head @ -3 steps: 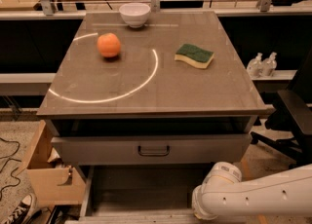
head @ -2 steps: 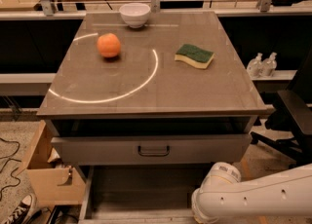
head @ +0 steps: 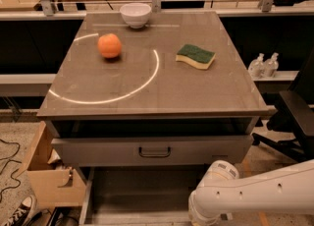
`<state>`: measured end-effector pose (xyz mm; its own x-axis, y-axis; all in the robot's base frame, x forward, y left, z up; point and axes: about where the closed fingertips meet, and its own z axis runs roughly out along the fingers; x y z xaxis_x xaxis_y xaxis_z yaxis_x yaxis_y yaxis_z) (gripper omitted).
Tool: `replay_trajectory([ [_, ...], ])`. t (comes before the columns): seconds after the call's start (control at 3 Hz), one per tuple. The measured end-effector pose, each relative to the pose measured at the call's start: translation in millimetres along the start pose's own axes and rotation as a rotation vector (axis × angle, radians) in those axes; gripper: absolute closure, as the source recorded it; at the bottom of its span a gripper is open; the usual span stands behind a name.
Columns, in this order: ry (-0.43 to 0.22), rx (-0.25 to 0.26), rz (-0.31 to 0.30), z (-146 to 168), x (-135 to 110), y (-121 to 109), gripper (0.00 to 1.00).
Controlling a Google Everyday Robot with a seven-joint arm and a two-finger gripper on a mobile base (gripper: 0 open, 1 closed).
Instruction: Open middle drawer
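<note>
Wide grey metal top drawer with small black bracket handle just beneath the brown tabletop, dark strip showing above its front. White robot arm low at right — gripper hidden past the bottom edge, grip impossible to tell.

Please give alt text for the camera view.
A wide grey metal drawer with a black handle stands slightly open under a grey table holding an orange, white bowl and green sponge. A white robot arm is at lower right; its gripper is out of view.
</note>
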<state>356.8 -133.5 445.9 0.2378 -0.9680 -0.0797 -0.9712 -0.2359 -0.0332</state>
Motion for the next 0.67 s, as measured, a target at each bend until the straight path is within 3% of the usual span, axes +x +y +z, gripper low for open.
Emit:
replay_trajectory([
  [0.33,-0.012,0.016,-0.008,-5,-5,-12,1.00],
  [0.67,-0.019,0.077,-0.025,-1,-9,-58,1.00],
])
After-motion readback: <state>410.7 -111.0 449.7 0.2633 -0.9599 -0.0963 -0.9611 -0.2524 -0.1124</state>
